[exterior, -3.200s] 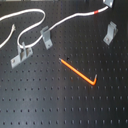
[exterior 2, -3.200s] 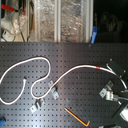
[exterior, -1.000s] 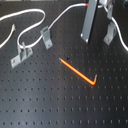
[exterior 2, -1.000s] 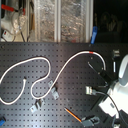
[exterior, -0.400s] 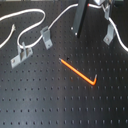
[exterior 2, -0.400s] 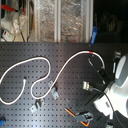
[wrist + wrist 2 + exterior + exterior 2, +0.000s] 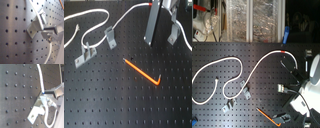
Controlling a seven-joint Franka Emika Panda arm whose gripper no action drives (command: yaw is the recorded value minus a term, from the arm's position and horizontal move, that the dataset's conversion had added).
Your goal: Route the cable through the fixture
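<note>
The white cable [image 7: 237,60] loops across the black pegboard, with its red band [image 7: 283,51] near the second exterior view's right. It also shows in the first exterior view [image 7: 124,17]. My gripper [image 7: 291,75] hangs just past the red band and looks shut on the cable's end part [image 7: 41,79]. In the first exterior view the gripper [image 7: 150,39] stands beside a grey bracket fixture [image 7: 172,34]. In both wrist views that fixture [image 7: 37,23] [image 7: 37,110] lies right under the fingers, with a short cable loop [image 7: 50,115] beside it.
Two more grey fixtures [image 7: 110,36] [image 7: 85,54] stand at the first exterior view's left. An orange bent rod [image 7: 141,72] lies mid-board and also shows in the second exterior view [image 7: 269,116]. Shelves with clutter [image 7: 237,20] stand behind the board.
The arm has come in over the fixture on the second exterior view's right. The cable's red-band end has shifted with it. Over the last second the gripper moves down and sideways.
</note>
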